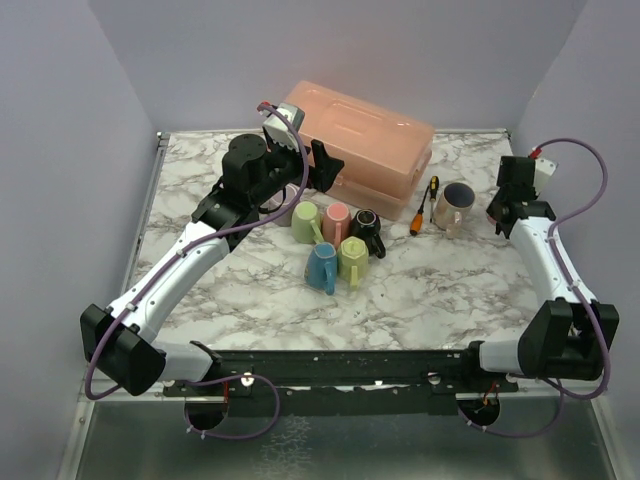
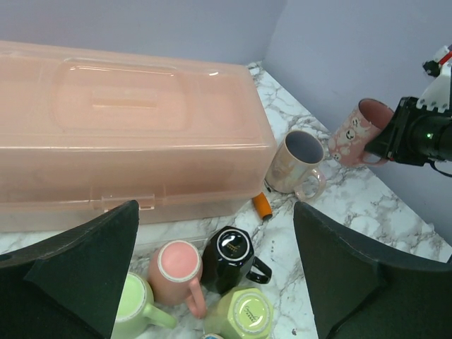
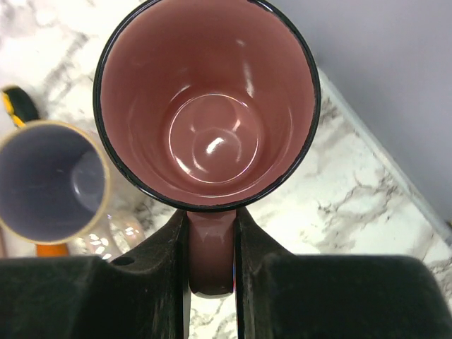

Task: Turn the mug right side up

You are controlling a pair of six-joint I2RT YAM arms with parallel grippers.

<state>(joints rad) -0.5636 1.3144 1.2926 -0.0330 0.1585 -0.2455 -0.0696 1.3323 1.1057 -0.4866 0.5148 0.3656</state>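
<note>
Right gripper (image 3: 210, 244), wrist angled down, pinches pink mug (image 3: 208, 106) handle (seemingly lifted).

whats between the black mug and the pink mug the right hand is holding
Between the black mug and the pink mug in the right hand lie the beige mug and the orange-handled screwdriver, clearest in the left wrist view.
</note>
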